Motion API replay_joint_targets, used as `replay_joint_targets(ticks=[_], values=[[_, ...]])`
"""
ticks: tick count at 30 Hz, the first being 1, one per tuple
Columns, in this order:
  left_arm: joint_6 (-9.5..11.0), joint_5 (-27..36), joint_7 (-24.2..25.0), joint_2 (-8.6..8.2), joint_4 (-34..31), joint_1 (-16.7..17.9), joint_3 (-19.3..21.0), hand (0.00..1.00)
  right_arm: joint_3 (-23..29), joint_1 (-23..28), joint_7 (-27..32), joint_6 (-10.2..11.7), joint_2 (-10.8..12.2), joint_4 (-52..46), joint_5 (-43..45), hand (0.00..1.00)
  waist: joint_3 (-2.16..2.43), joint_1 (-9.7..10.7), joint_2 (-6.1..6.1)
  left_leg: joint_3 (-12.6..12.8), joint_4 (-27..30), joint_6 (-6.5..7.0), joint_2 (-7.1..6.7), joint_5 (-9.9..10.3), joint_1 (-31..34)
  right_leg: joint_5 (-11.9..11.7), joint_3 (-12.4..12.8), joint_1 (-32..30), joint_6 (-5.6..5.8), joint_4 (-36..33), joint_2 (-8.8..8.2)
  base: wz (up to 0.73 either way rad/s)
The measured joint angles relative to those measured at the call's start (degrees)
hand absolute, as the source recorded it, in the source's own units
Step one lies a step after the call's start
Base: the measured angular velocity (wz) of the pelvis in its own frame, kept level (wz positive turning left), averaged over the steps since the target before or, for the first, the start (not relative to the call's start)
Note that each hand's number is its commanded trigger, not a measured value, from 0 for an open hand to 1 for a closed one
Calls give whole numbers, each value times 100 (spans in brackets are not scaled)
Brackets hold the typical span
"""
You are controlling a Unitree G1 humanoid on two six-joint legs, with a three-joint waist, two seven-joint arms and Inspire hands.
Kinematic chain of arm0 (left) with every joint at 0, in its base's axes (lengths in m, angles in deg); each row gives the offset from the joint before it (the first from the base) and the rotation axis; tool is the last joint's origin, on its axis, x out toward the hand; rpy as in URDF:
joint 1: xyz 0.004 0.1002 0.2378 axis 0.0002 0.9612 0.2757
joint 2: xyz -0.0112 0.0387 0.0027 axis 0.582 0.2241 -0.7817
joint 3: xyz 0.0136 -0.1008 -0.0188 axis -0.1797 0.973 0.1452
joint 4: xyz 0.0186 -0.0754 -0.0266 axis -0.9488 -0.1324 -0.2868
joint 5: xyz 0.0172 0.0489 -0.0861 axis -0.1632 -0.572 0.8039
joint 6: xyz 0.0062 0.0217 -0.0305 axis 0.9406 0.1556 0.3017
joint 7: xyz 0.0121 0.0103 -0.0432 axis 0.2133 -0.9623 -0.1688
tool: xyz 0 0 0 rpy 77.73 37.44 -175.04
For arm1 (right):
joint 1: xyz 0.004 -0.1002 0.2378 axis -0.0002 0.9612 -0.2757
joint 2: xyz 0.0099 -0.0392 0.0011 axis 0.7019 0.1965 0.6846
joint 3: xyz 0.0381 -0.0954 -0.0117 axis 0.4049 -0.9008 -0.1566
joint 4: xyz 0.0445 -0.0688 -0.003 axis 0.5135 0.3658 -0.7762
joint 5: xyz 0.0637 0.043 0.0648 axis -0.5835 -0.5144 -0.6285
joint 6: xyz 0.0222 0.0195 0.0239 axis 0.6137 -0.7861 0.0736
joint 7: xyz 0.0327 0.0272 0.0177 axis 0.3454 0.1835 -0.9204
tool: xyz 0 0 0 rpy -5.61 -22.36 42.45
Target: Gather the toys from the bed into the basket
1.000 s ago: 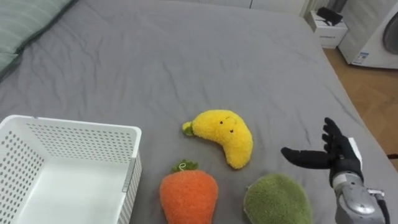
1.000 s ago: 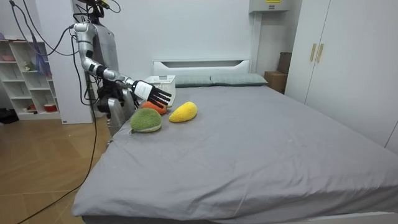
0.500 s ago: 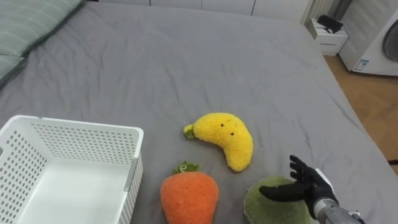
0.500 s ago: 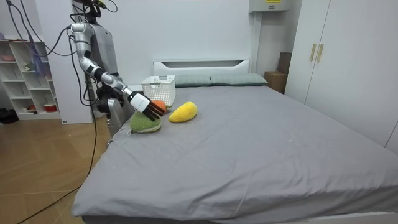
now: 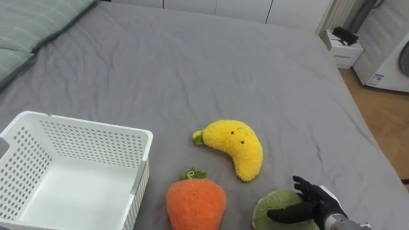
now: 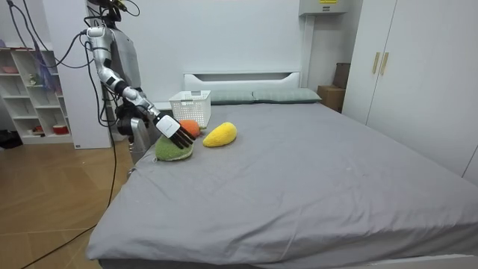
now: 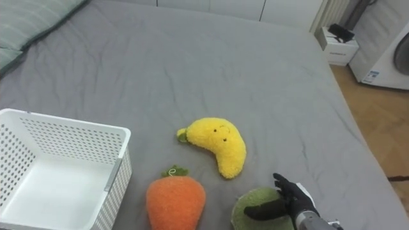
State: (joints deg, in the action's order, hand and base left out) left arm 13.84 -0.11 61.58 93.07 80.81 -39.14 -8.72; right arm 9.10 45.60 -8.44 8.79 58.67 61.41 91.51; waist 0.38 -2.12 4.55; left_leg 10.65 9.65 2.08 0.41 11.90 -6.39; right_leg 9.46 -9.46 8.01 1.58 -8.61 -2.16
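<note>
Now the right hand rests over the green plush toy at the near edge of the bed, fingers spread apart — closing too shallow on this round body could roll it off.

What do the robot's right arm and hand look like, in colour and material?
The right hand has black fingers and a black thumb, with a white plate on its back. The wrist behind it is silver-grey metal. In the room view the right arm is slim and silver-grey with darker joints, and dark cables hang by the shoulder.
</note>
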Motion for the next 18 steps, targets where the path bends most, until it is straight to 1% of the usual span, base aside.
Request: replay_joint_targets(ticks=[8, 9, 10, 11, 12, 14, 18], values=[[-107, -2, 0, 10, -58, 0, -4, 0, -1, -3, -62, -3, -41, 80, 552, 0, -4, -2, 8, -9, 12, -2, 5, 0, 6, 0, -14, -9, 0, 0, 3, 0], [-115, 0, 0, 10, -86, 1, -5, 0, -1, -9, -79, -4, -40, 87, 667, 2, -4, 0, 11, -9, 13, -2, 4, 0, 7, 0, -19, -10, 0, 0, 2, 0], [-117, 1, 0, 10, -110, 0, -6, 0, -1, -30, -89, -3, -39, 143, 763, 25, -4, -1, 16, -10, 13, -2, 4, 0, 7, 0, -20, -9, 0, 0, 2, 0], [-117, 1, 0, 10, -129, 1, -9, 0, -1, -41, -89, -3, -38, 174, 806, 62, -4, -2, 19, -10, 13, -2, 4, 0, 6, 0, -20, -9, 0, 0, 2, 0], [-117, 1, 0, 9, -149, 0, -14, 0, -1, -63, -89, -8, -32, 205, 851, 82, -4, -2, 23, -10, 13, -2, 5, 0, 6, 0, -21, -9, 0, 0, 2, 0], [-116, 3, -7, 10, -149, -5, -11, 0, 0, -109, -84, -3, -31, 300, 866, 100, -4, 2, 30, -10, 13, -2, 4, 0, 5, 0, -21, -9, 0, 0, 2, 0], [-116, 4, -45, 12, -147, 1, -11, 0, 22, -203, 10, -5, -36, 452, 932, 100, -5, -1, 47, -10, 14, -2, 5, 1, 6, 0, -21, -8, -1, 0, 3, 0]])
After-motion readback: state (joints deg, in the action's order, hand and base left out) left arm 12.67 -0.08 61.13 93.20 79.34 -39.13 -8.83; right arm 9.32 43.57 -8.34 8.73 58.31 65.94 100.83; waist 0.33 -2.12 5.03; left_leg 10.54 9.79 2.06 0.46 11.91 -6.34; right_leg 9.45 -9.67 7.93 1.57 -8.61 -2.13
